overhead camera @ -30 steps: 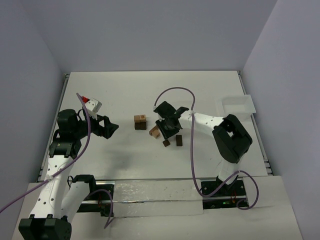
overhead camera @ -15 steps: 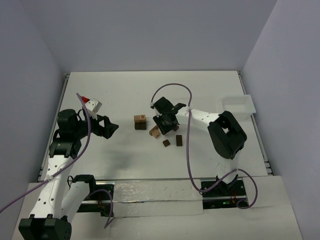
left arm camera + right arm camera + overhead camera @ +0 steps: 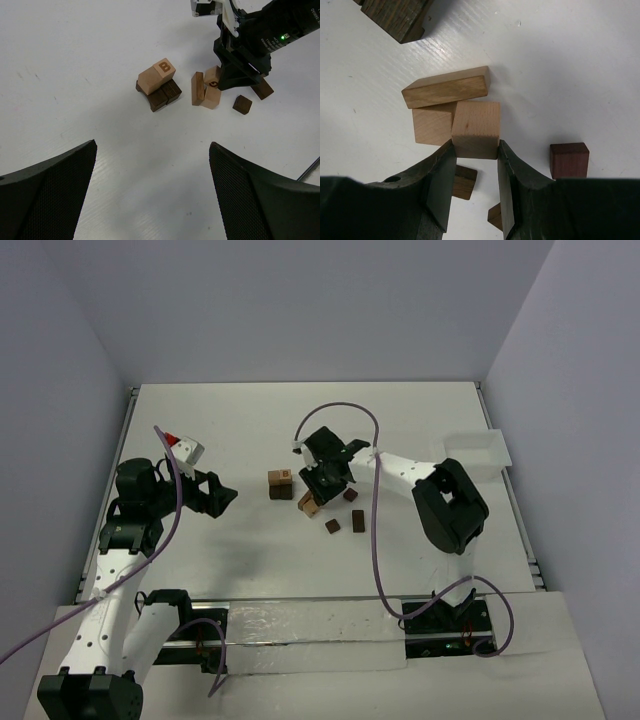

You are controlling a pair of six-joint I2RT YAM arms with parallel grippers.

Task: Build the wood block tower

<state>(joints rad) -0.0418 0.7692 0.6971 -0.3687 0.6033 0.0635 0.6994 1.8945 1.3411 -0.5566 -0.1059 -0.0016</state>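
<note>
White tabletop (image 3: 230, 430) at centre frame now has the right gripper (image 3: 322, 484) — clamped on a light tan block (image 3: 476, 129) — shifted up-left toward the wood block tower (image 3: 281, 484), probably to place it beside the other tan blocks, while the left gripper (image 3: 151, 150) waits wide open at left.

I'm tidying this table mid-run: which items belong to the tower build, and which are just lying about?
Part of the job:
wood block tower, B block on top
tan cube, clamped in the right gripper's jaws
reddish-brown plank
loose dark blocks

Just lying about:
white tray
</note>
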